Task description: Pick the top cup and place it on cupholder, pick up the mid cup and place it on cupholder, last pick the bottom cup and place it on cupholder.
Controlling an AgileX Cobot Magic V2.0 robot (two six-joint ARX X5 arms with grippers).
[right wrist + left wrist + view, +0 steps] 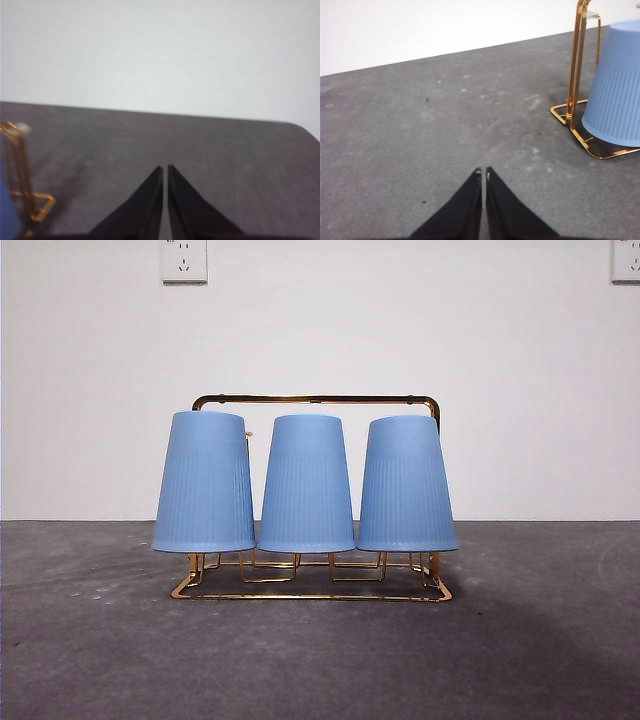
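I see the gold wire cupholder (312,592) standing mid-table with three blue cups (306,485) upside down on it in a row, rims nearly touching. Bare grey table (90,660) lies on both sides. My left gripper (483,173) and right gripper (165,168) are pinched closed, holding nothing.

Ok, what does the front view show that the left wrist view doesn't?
Front view only: all three blue cups, left, middle and right, upside down on the cupholder, plus two wall sockets.

Left wrist view only: the left gripper, jaws shut, holding nothing, over bare grey table.

Both: the gold cupholder, a blue cup on it, table, white wall.
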